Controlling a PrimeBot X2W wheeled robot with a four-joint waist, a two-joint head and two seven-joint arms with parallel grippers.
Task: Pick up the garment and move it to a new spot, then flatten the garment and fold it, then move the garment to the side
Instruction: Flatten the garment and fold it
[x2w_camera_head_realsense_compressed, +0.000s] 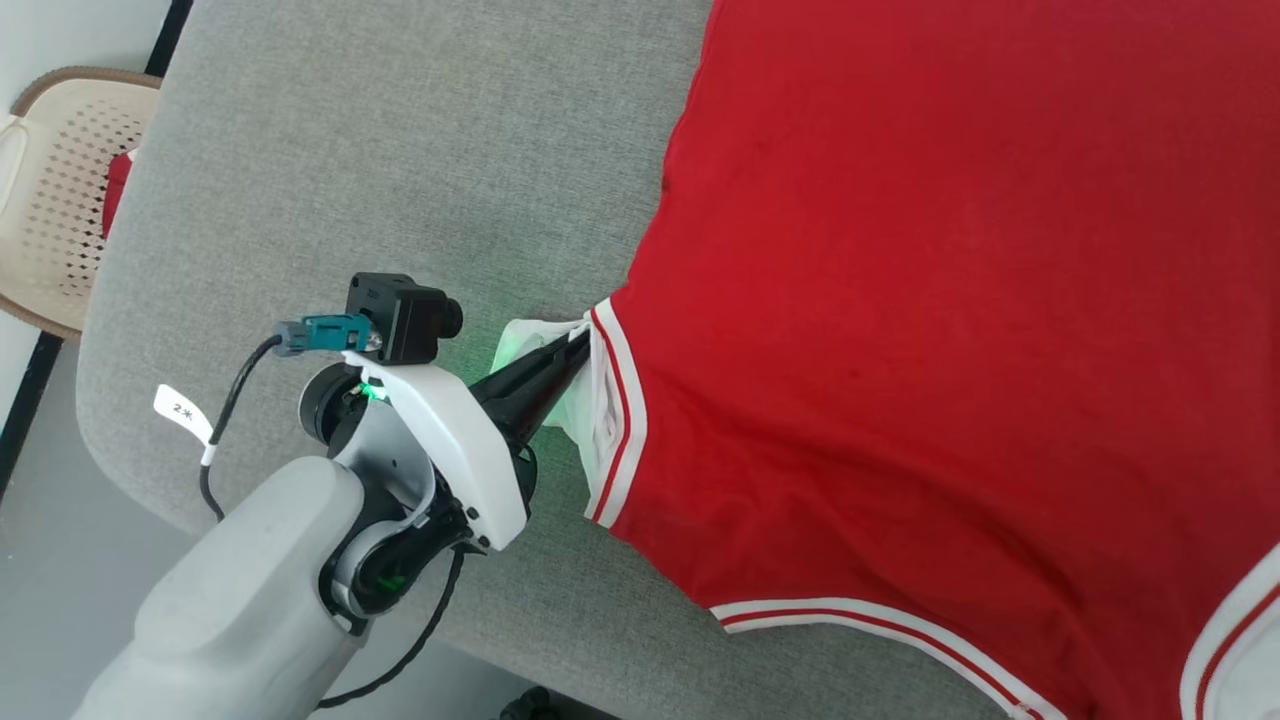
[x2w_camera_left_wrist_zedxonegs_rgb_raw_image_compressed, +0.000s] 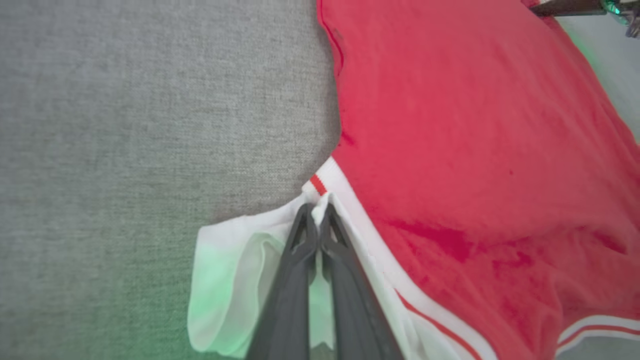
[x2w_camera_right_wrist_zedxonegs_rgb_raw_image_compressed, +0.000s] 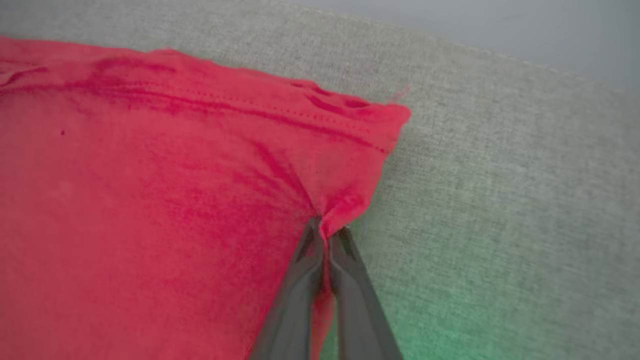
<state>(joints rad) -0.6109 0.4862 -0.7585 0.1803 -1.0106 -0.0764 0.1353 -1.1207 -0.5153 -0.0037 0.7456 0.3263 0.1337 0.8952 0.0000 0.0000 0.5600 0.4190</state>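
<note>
1. The left pincer has its two dark fingers clenched on the white short sleeve of the garment, a red thin-fabric T-shirt with white-and-red striped trim. The sleeve bunches around its fingertips, and the striped band lies just beyond them.
2. The right pincer is clenched too. It pinches a small pucker of red cloth just short of a stitched hem corner, which lies ahead of its tips and slightly right in its wrist view.
3. The shirt lies spread on a grey woven-fabric surface. Its red body runs away from the left pincer's tips, and bare grey cloth lies on that pincer's other side.
4. With both grips made at separate edges, the step in hand looks like the pick-up before the move. A pull to flatten the shirt is also possible.
5. The next move probably needs both arms to rise or draw apart together with even tension. The right pinch holds little cloth, so a jerk could free the thin fabric.
</note>
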